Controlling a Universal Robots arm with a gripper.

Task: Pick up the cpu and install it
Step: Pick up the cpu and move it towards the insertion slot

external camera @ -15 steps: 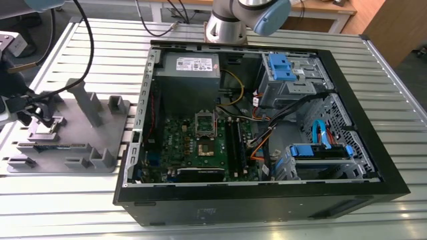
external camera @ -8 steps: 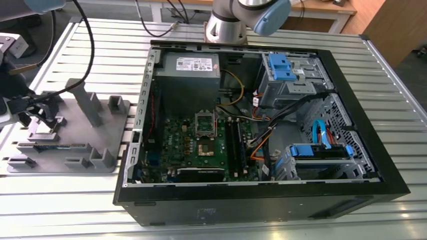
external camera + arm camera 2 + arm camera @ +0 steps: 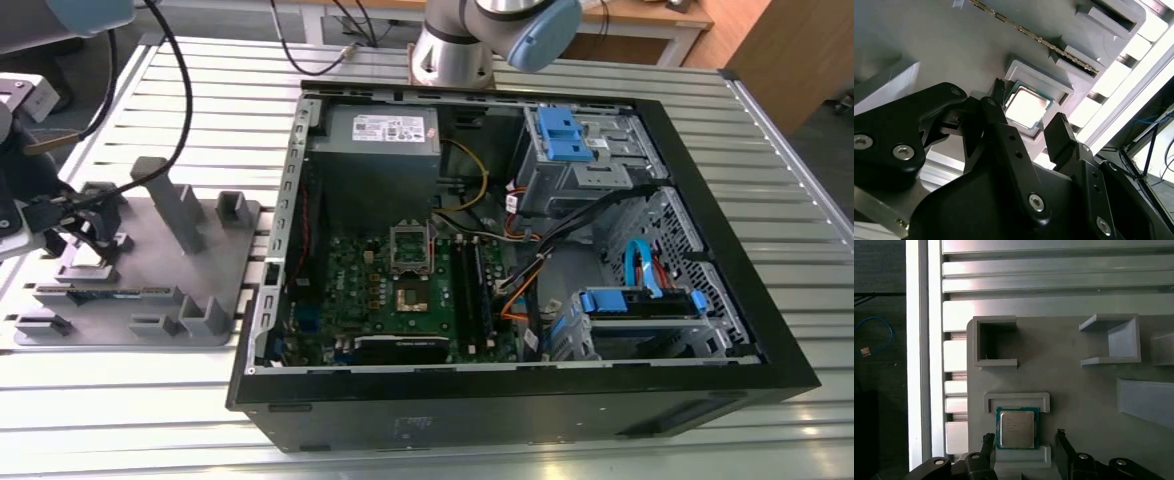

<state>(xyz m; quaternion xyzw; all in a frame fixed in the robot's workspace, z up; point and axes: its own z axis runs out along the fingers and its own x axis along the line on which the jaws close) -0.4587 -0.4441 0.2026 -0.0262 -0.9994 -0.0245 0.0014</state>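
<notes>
The cpu [image 3: 1016, 427], a small square chip with a shiny metal top, lies flat in a shallow framed seat on the grey holder plate [image 3: 1069, 375]. The second wrist view also has the cpu [image 3: 1025, 107] between the two black fingers. My gripper [image 3: 1024, 438] is open just above it, one fingertip [image 3: 988, 440] on each side of the chip, with a gap to its edges. In the exterior view the gripper [image 3: 76, 238] hangs over the holder plate [image 3: 147, 290] at that view's left. The green motherboard [image 3: 400, 290] in the open case has its socket [image 3: 411, 293] uncovered, with the hinged plate [image 3: 411, 245] flipped back.
Upright grey holder blocks [image 3: 174, 210] stand on the plate close to the gripper. The black computer case [image 3: 534, 400] lies open on the slatted metal table [image 3: 120, 400], with cables [image 3: 534, 270], blue drive brackets [image 3: 561, 135] and a power supply [image 3: 380, 135] inside.
</notes>
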